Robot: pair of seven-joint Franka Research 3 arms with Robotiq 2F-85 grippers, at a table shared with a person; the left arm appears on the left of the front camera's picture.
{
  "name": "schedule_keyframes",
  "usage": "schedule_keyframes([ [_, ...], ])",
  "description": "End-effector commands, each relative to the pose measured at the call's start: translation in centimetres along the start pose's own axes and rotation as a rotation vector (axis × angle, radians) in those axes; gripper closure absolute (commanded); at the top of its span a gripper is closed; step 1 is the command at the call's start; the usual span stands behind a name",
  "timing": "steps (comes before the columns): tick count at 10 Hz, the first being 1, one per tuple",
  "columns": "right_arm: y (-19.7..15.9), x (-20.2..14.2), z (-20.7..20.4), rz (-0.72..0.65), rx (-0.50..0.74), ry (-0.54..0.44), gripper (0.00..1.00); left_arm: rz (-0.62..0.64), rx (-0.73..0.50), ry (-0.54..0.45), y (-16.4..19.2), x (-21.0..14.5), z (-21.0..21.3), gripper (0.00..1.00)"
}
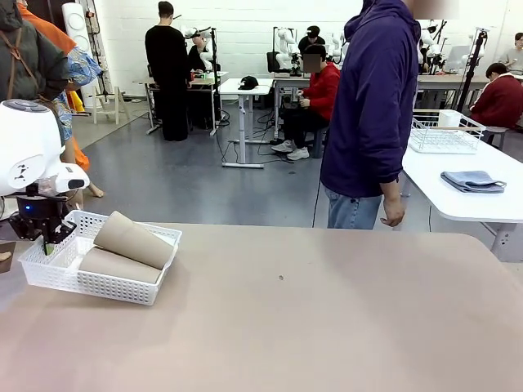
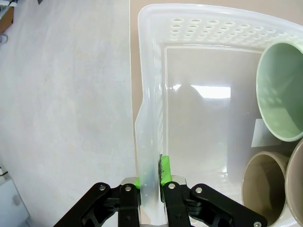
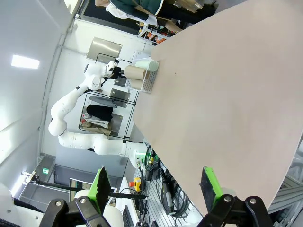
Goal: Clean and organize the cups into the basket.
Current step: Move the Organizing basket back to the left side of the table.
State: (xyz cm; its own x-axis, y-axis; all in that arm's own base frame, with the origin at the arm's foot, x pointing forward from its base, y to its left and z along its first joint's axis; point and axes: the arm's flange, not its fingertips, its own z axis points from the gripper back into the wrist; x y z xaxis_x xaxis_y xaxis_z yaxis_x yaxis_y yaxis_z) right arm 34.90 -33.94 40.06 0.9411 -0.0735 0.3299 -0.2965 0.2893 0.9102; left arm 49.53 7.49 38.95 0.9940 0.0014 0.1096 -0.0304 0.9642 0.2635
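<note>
The white lattice basket (image 1: 90,286) sits at the table's left end. Two tan cups lie on their sides in it, one (image 1: 135,239) resting on top of the other (image 1: 118,265). My left gripper (image 1: 47,245) is shut on the basket's left wall. In the left wrist view, its green pads (image 2: 164,171) pinch the thin white wall of the basket (image 2: 149,118). Inside are the open mouth of a mint green cup (image 2: 279,90) and a tan cup (image 2: 262,189). My right gripper (image 3: 156,189) is open and holds nothing, off the table's edge and far from the basket (image 3: 150,75).
A person in a dark blue hoodie (image 1: 372,114) stands at the far edge with hands down. Behind on the right, a white table holds a wire basket (image 1: 445,135) and a folded grey cloth (image 1: 472,181). The beige tabletop (image 1: 327,310) stretches right of the basket.
</note>
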Motion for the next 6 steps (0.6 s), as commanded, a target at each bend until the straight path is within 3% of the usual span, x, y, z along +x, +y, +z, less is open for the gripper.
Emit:
schedule_keyframes([
  [1,0.0,-0.1,-0.2,0.000,-0.008,-0.009,0.00,-0.029,0.037,0.006,0.6,1.1,-1.4,0.94],
  [2,0.0,-0.1,-0.2,0.000,-0.008,-0.009,0.00,-0.026,0.038,0.019,0.5,1.3,-1.9,0.87],
  [3,0.0,-0.1,-0.2,0.000,-0.008,-0.009,0.00,-0.020,0.035,0.029,0.5,1.5,-2.3,0.89],
  [5,0.0,-0.1,-0.2,0.000,-0.008,-0.009,0.00,-0.022,0.039,0.036,0.4,1.6,-2.8,0.80],
  [6,0.0,-0.1,-0.2,0.000,-0.008,-0.009,0.00,-0.017,0.043,0.036,0.5,1.5,-2.8,0.22],
])
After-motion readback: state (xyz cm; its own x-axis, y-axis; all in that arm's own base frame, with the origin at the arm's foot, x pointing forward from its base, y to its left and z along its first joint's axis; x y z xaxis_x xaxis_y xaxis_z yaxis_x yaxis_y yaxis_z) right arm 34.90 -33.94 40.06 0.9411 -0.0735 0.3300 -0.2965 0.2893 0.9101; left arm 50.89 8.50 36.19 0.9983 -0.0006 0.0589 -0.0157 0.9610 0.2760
